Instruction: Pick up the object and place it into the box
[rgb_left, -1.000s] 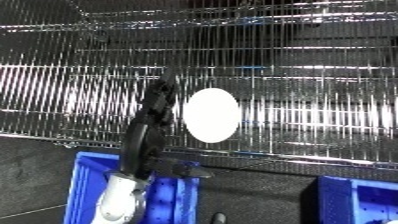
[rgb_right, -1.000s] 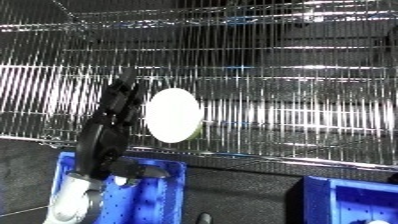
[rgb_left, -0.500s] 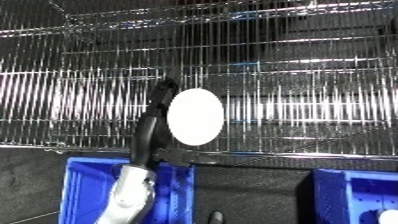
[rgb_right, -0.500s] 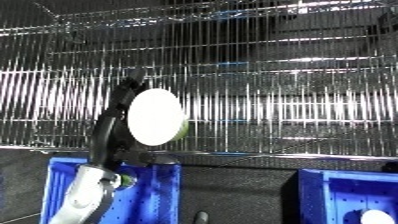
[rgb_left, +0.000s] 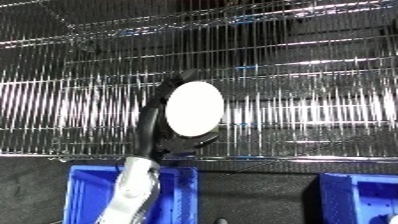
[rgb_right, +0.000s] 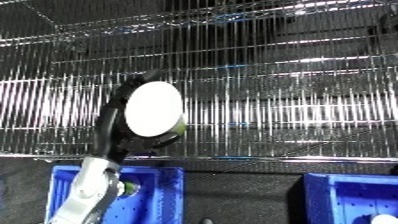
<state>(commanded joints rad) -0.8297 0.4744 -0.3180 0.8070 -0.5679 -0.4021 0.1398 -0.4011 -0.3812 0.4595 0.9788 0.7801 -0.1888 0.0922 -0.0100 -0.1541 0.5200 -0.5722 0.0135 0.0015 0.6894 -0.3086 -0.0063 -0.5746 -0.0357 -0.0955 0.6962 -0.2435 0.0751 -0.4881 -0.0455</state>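
A white oval object (rgb_left: 194, 108) is held up in front of the wire shelf, its flat face turned toward me. My left hand (rgb_left: 149, 125) is shut on it, black fingers curled along its left edge and under its lower rim. The white and silver forearm (rgb_left: 131, 192) rises from the lower edge, over the left blue bin (rgb_left: 82, 186). A green patch shows at the object's lower right edge (rgb_right: 180, 129). No right hand appears in either view.
A wire shelf (rgb_left: 293, 115) fills the background, its front rail running just above the bins. A second blue bin (rgb_left: 364, 197) stands at the lower right. Dark floor (rgb_left: 258, 195) separates the two bins.
My left hand, holding the white object, has shifted slightly right and now stands higher above the left bin. The whole view has tilted up a little.
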